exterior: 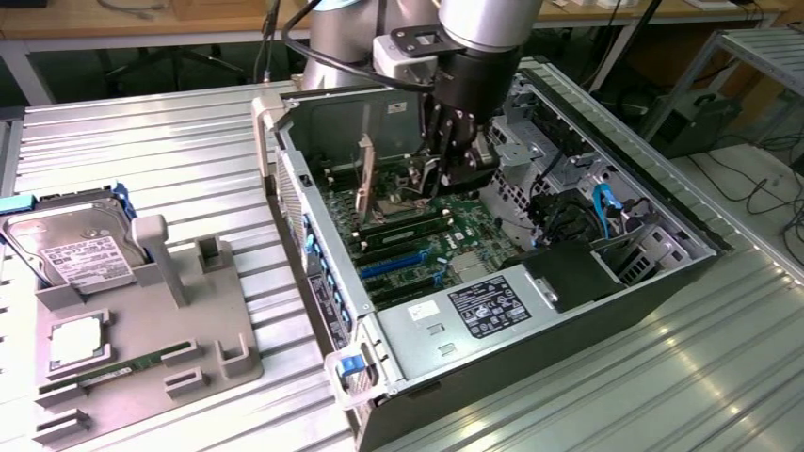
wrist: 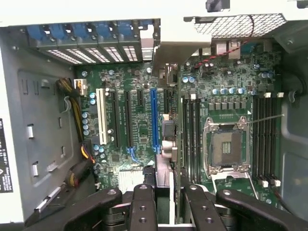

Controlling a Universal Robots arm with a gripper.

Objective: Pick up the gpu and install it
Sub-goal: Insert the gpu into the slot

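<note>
surface: ribbed metal table (exterior: 164, 160) | on it: open computer case (exterior: 503, 367), grey parts holder (exterior: 126, 367)

No text can be read; the labels on the hard drive (exterior: 78, 252) and power supply (exterior: 488, 309) are too small.

UR arm (exterior: 484, 19): brushed-silver cylindrical links, light grey bracket block at the wrist, black cable looping past it, black gripper (exterior: 455, 151) body below; the wrist view has black finger links (wrist: 143, 207) with round screw holes and rounded knuckle joints
</note>
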